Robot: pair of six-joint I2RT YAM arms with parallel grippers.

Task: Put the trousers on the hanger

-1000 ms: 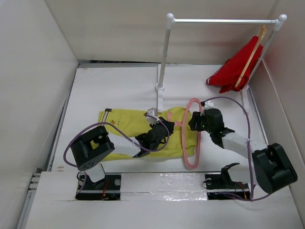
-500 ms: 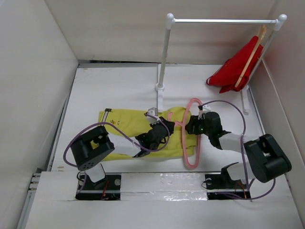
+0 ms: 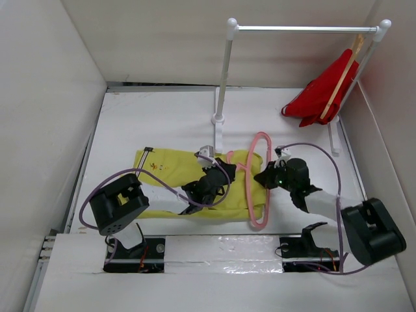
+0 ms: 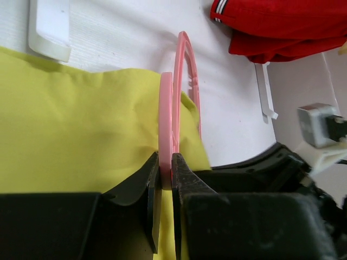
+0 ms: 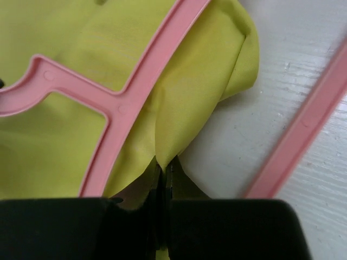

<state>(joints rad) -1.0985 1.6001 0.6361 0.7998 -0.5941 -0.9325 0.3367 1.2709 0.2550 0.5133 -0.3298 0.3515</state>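
Step judged: threading trousers [image 5: 211, 81] through hanger [image 4: 165, 119].
Left gripper [image 4: 165, 165] pinches hanger, right gripper [image 5: 162, 172] pinches trousers' edge; next, draw it through.

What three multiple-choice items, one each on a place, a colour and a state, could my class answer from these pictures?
1. Where is the red garment?
A. On the right end of the rack
B. Folded in a box
C. On the floor

2. What colour is the hanger?
A. Blue
B. Pink
C. White

3. What are the right fingers doing?
A. Open, holding nothing
B. Shut on the hanger
C. Shut on a fold of the trousers

Answers: 1 A, it hangs from the rail at far right; 2 B, its frame is pink in every view; 3 C, the right wrist view shows yellow-green fabric pinched between them.
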